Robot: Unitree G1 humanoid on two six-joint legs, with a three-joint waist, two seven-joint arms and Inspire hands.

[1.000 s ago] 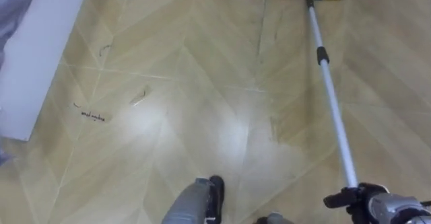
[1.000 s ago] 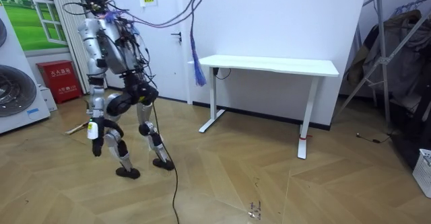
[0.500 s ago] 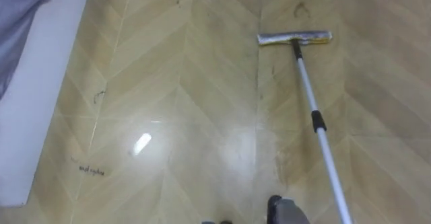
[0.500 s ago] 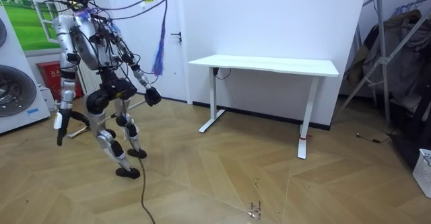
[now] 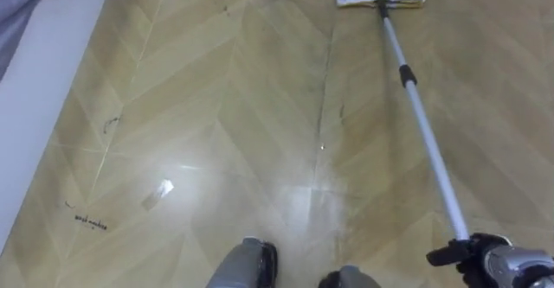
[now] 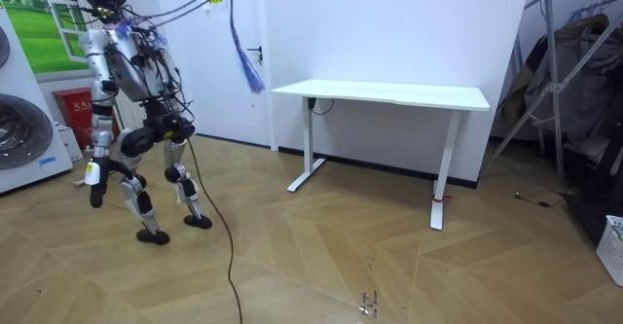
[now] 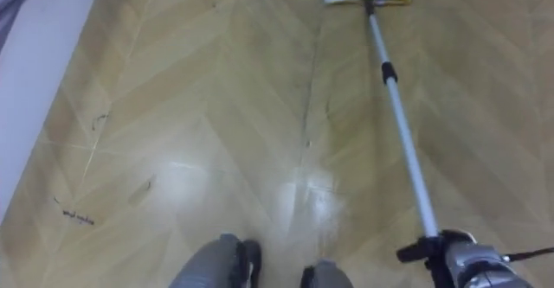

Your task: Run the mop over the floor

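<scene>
- Pushing the flat mop [image 5: 381,1] over the wooden floor [image 5: 234,106] looks like the step now. Its head lies flat, far out in front.
- The right hand [image 5: 485,258] is curled tight round the near end of the mop pole [image 5: 424,128].
- The left hand [image 6: 94,186] hangs by the leg.
- Next, I think, comes a pull back, then a sweep toward the small pale scrap [image 5: 156,195].
- A white panel [image 5: 43,106] runs along the left and may block the mop head there.
- A washing machine [image 6: 24,129] stands close by. The white desk [image 6: 389,95] is well apart.

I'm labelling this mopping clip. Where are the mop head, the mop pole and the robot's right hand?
mop head [image 5: 381,1]: left eye view, middle of the pad.
mop pole [image 5: 425,128]: left eye view, silver shaft midway.
right hand [image 5: 478,252]: left eye view, dark fingers round the pole.
</scene>
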